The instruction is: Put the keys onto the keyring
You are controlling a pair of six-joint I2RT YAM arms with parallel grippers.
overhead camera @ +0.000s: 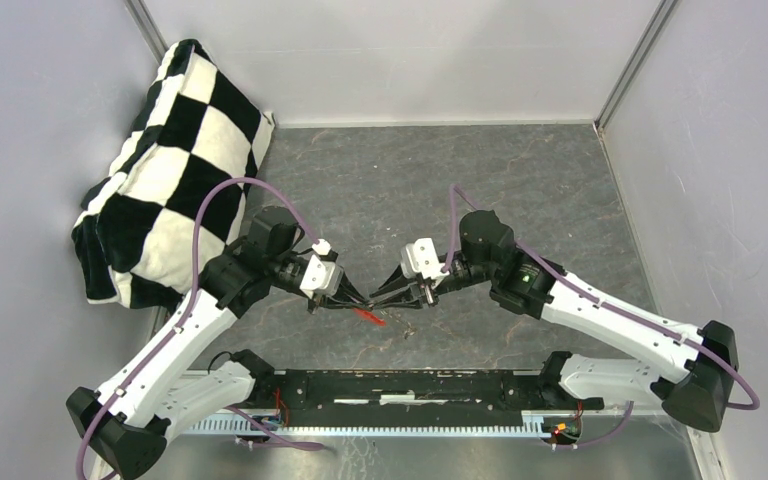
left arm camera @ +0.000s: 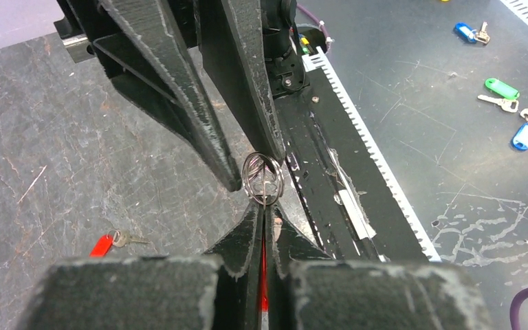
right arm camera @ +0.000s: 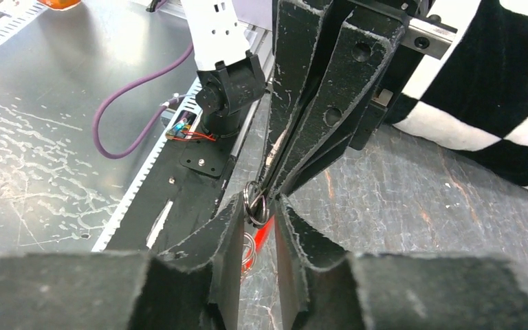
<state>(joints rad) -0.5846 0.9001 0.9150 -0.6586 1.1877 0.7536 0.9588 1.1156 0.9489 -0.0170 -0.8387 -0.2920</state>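
My left gripper (left arm camera: 264, 206) is shut on the keyring. Its red band (left arm camera: 264, 275) shows as a strip between the pads, and a metal ring (left arm camera: 262, 179) sticks out past the tips. My right gripper (right arm camera: 256, 206) faces it tip to tip, its jaws slightly apart with that ring (right arm camera: 256, 203) between them. A red strip and more small rings (right arm camera: 249, 245) show lower in the gap. The red-headed key (left arm camera: 110, 242) lies flat on the table to the left. In the top view both grippers (overhead camera: 375, 297) meet above a red piece (overhead camera: 368, 317). The black-headed key is out of view.
A checkered black-and-white cushion (overhead camera: 175, 170) leans at the back left. The black base rail (overhead camera: 410, 390) runs along the near edge. Several spare keys with blue (left arm camera: 524, 136) and green (left arm camera: 502, 88) tags lie on the metal surface beyond the rail.
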